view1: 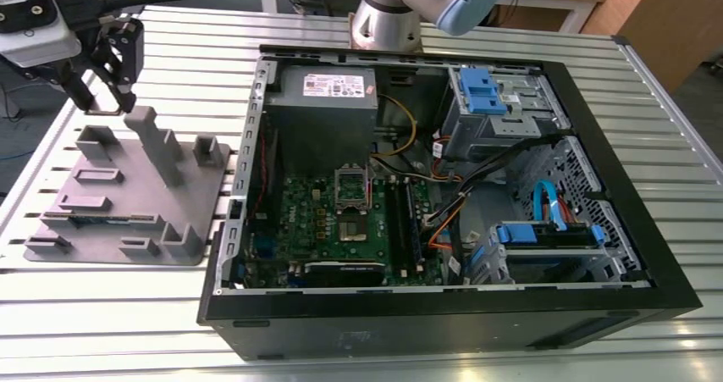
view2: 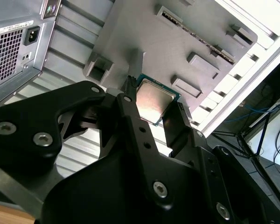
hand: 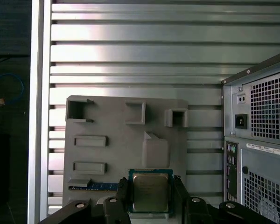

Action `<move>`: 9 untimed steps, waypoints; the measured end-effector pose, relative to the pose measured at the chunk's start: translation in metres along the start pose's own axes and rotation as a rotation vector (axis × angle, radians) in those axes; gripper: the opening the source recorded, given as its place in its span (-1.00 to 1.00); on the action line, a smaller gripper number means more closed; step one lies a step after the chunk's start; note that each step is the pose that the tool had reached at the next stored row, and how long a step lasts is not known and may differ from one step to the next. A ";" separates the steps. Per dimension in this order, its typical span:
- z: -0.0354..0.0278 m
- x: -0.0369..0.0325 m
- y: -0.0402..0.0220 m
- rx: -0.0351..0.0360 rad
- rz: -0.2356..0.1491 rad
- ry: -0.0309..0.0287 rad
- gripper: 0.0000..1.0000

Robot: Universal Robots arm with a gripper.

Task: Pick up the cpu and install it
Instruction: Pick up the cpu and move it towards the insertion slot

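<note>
The cpu [hand: 150, 192], a small square chip with a silvery metal top and a green rim, sits between my two black fingers. My gripper [hand: 150, 183] is shut on it, one finger on each side. The second wrist view shows the same hold, the cpu [view2: 153, 103] being pinched by the gripper [view2: 154, 95] above the grey tray [view2: 144, 32]. In the exterior view my gripper [view1: 102, 98] hangs over the far end of the grey tray [view1: 113, 187], to the exterior view's left of the open computer case. The green motherboard [view1: 339, 229] with its metal socket frame [view1: 350, 191] lies inside that case.
The grey tray [hand: 112, 149] has upright posts and a tall fin [view1: 158, 145] just under my gripper. The grey metal case wall [view1: 243, 170] stands between tray and motherboard. Inside are a power supply [view1: 328, 94], cables [view1: 452, 204] and blue drive bays [view1: 543, 229]. The arm's base [view1: 390, 18] stands behind the case.
</note>
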State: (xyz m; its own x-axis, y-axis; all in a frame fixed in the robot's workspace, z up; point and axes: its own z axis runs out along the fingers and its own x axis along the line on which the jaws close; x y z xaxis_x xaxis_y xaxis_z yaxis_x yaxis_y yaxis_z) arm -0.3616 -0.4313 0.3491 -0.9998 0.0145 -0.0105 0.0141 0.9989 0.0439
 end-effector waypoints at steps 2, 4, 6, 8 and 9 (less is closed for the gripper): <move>-0.0019 0.0000 0.0000 -0.0001 0.000 -0.0002 -0.06; -0.0037 0.0000 0.0001 -0.0001 0.000 -0.0002 -0.06; -0.0046 0.0000 0.0001 -0.0002 0.000 -0.0003 -0.06; -0.0048 0.0000 0.0002 -0.0003 0.000 -0.0004 -0.06; -0.0048 -0.0001 0.0002 -0.0002 0.000 -0.0002 -0.06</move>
State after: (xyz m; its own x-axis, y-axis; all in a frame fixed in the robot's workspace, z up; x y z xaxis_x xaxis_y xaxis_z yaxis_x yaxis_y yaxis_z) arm -0.3616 -0.4313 0.3540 -0.9998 0.0145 -0.0108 0.0140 0.9989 0.0441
